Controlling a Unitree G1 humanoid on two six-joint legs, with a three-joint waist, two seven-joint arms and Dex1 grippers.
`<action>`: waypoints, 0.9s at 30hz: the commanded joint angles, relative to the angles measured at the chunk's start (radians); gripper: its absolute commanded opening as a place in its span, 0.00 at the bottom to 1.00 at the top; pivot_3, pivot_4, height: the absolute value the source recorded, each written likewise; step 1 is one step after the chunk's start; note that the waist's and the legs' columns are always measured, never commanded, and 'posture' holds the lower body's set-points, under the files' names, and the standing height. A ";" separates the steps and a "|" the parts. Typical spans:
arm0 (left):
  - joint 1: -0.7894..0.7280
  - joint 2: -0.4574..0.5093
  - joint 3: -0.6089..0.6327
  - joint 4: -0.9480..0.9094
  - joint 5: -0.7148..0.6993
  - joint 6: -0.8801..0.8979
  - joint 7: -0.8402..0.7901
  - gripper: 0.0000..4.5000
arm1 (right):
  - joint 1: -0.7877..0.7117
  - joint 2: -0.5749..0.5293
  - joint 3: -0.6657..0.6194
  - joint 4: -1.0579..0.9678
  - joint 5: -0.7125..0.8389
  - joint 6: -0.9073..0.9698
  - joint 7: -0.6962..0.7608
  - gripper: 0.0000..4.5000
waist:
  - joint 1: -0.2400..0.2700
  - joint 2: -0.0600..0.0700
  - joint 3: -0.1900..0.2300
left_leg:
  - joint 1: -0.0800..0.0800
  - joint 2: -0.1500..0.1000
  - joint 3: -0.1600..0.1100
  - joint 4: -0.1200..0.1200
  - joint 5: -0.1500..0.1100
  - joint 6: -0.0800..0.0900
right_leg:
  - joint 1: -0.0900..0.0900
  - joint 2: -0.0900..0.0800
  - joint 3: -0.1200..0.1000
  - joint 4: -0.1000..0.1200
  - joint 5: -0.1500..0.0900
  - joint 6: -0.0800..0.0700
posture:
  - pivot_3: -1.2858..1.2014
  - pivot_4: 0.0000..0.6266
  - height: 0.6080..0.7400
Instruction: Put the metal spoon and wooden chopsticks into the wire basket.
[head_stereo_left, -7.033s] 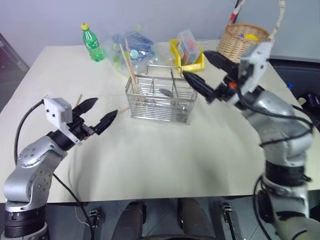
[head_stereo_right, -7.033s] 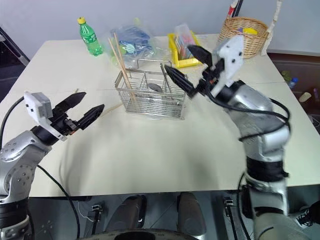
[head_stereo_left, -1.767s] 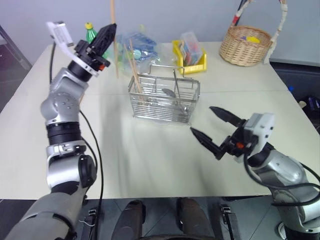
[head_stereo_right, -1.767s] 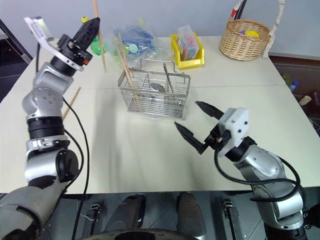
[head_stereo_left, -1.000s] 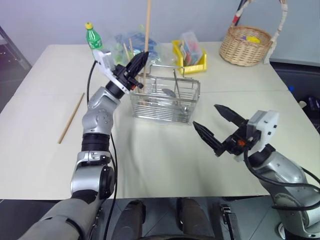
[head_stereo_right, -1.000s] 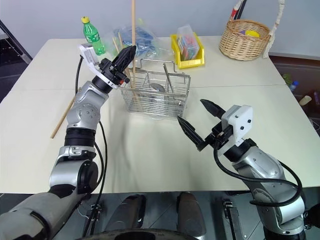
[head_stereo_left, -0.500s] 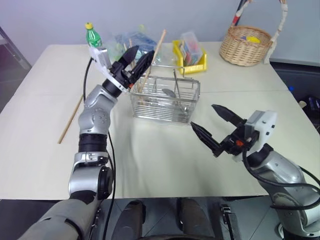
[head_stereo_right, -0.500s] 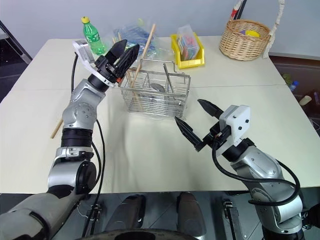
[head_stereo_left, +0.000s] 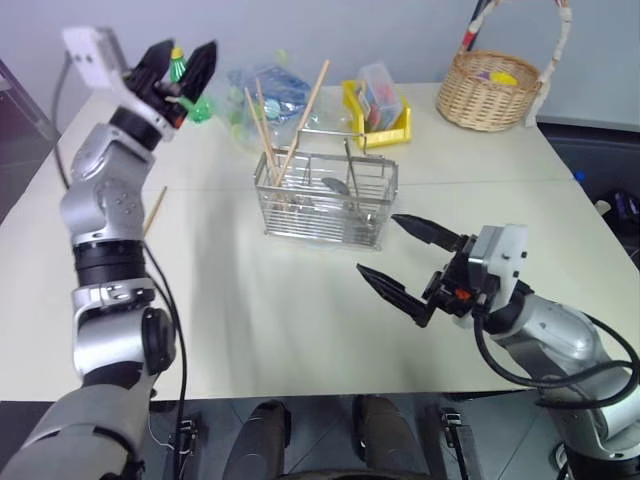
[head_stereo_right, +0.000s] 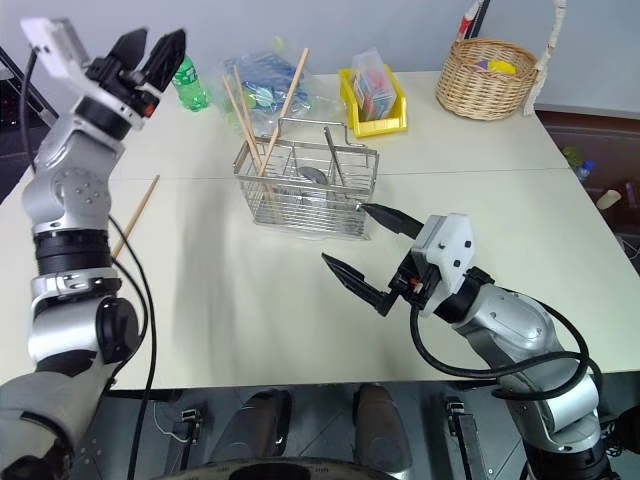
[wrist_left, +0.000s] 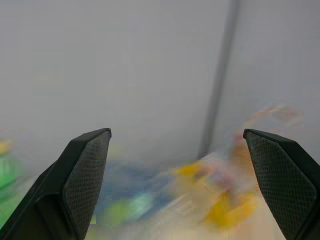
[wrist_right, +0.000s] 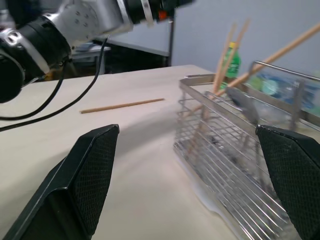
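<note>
left gripper (head_stereo_left: 183, 62) raised, fingers spread, empty | right gripper (head_stereo_left: 398, 260) spread beside wire basket (head_stereo_left: 325, 200) | chopsticks (head_stereo_left: 278, 128) and spoon (head_stereo_left: 334, 184) in basket — one chopstick (head_stereo_left: 154, 211) on table (head_stereo_left: 300, 320)

Left hand (head_stereo_left: 178, 62) raised high, fingers spread — right hand (head_stereo_left: 405, 262) low, fingers apart.

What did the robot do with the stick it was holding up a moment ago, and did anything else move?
The left gripper let go of the chopstick; that chopstick now leans in the wire basket with two others. The left gripper then opened and swung up and away to the left, empty. The right gripper stayed open near the basket. One chopstick still lies on the table, and the metal spoon is still in the basket.
</note>
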 joint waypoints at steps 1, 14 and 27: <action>0.068 0.091 0.003 -0.049 0.087 0.014 0.055 0.99 | -0.015 -0.030 -0.006 0.005 0.004 -0.031 0.068 1.00 | 0.001 0.000 0.000 | 0.000 0.000 0.000 0.000 0.000 0.000 | 0.000 0.000 0.000 0.000 0.000 0.000 | 0.52 0.24 1.00; 0.405 0.314 0.068 -0.101 0.227 0.240 0.196 0.99 | -0.052 -0.143 -0.115 0.137 0.080 -0.028 0.260 1.00 | 0.005 -0.002 0.000 | 0.000 0.000 0.000 0.000 0.000 0.000 | 0.000 0.000 0.000 -0.001 0.000 0.000 | 0.52 0.24 1.00; 0.511 0.248 0.033 -0.082 0.232 0.234 0.151 0.99 | 0.079 -0.161 -0.219 0.177 0.042 -0.076 0.299 1.00 | 0.003 -0.002 0.000 | 0.000 0.000 0.000 -0.001 0.000 0.000 | 0.000 -0.001 0.000 -0.001 0.000 0.000 | 0.52 0.24 1.00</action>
